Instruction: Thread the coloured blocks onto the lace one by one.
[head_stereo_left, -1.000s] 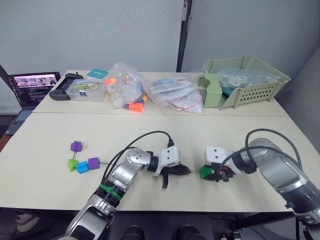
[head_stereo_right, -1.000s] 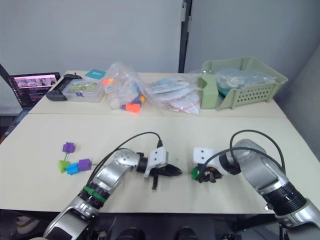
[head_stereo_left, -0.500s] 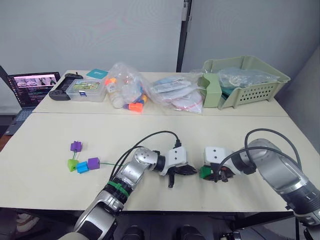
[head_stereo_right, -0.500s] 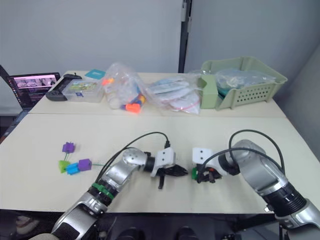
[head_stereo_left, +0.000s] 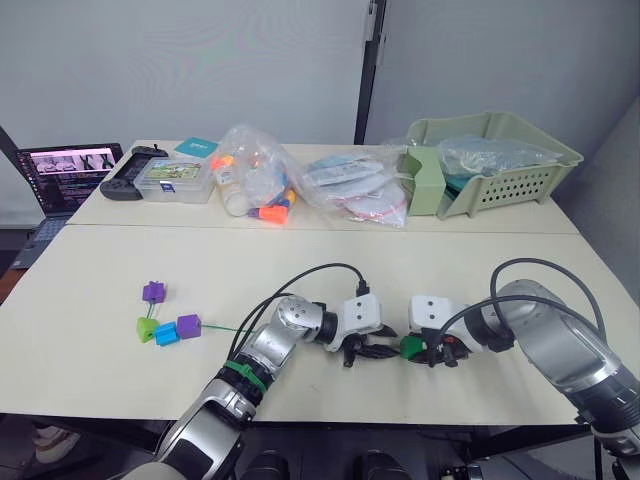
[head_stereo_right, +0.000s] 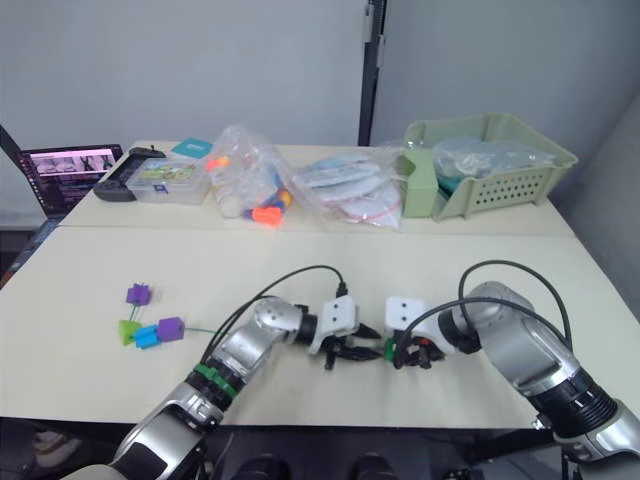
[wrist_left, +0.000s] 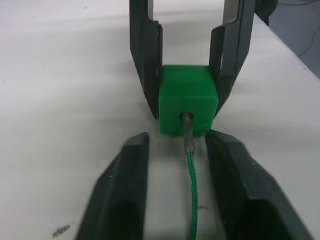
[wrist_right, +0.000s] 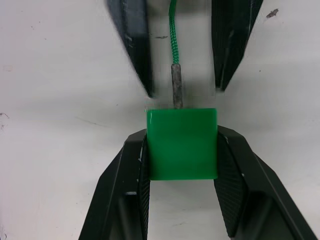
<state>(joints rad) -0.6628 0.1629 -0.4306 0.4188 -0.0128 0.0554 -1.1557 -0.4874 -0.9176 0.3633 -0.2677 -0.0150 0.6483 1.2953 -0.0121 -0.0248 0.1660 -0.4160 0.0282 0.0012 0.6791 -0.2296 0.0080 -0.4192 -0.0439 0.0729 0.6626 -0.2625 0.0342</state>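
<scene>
A small dark green plastic cube with a hole through it (wrist_right: 182, 144) is held low over the cream tabletop (head_stereo_left: 110, 370) near its front edge, clamped between the two black fingers of the right gripper (head_stereo_left: 433, 352). Directly at its 9 o'clock, the left gripper (wrist_left: 176, 165) faces it head-on, its fingers set narrowly apart on either side of the thin green braided lace (wrist_left: 191, 197). Whether the cord is actually pinched cannot be told. The stiff grey tip of the lace (wrist_right: 177, 85) is seen entering the hole in the cube's near face.

From there the lace runs back toward 9 o'clock across the table to a cluster of small cubes: a purple cube (head_stereo_left: 187, 326), a blue cube (head_stereo_left: 165, 334) and a lime green one (head_stereo_left: 145, 329), with a second purple cube (head_stereo_left: 153, 292) just beyond them at 11 o'clock.

The step in hand is judged to be the threading of the dark green cube, with the tip only just started. Next, the tip would need to be pushed straight through along the hole's axis, then the cube slid down the cord.
</scene>
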